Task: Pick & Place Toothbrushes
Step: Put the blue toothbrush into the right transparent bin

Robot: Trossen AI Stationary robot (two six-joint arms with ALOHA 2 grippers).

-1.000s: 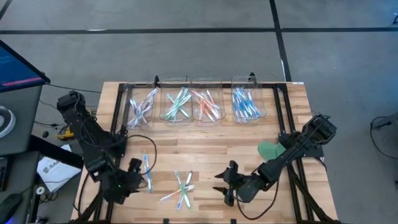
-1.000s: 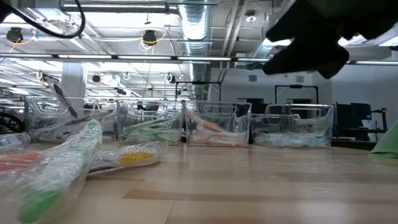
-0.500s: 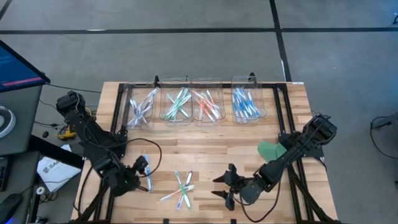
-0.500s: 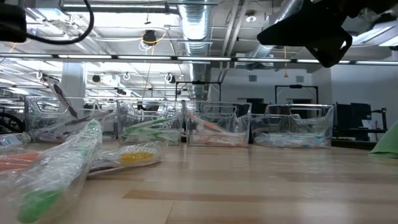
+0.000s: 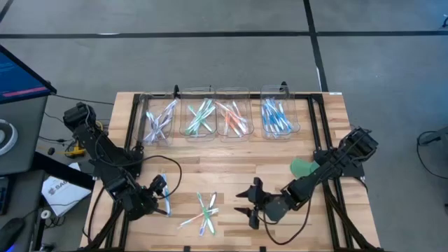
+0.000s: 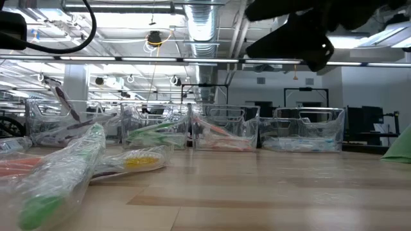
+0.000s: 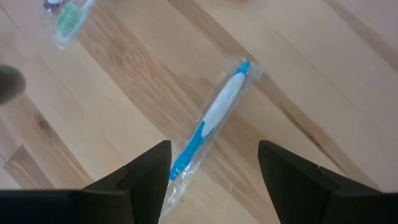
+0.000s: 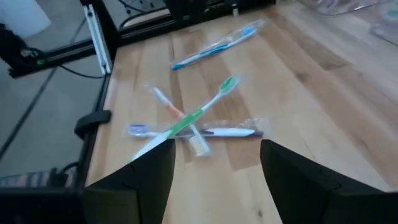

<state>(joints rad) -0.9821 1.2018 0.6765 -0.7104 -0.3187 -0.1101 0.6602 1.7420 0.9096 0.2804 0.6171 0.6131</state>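
Both grippers' jaws stand open and hold nothing. A blue toothbrush (image 7: pixel 214 121) in a clear wrapper lies flat on the wooden table (image 5: pixel 231 168), just ahead of the left gripper (image 5: pixel 159 190) near the table's front left. Beside it, a small crossed pile of wrapped toothbrushes (image 5: pixel 202 211) sits between the two arms, with the right gripper (image 5: pixel 250 201) hovering just to its right. Four clear bins (image 5: pixel 219 112) along the far edge hold more brushes sorted by colour.

Left gripper (image 5: pixel 160 194) low, jaws spread; right gripper (image 5: pixel 246 201) likewise.
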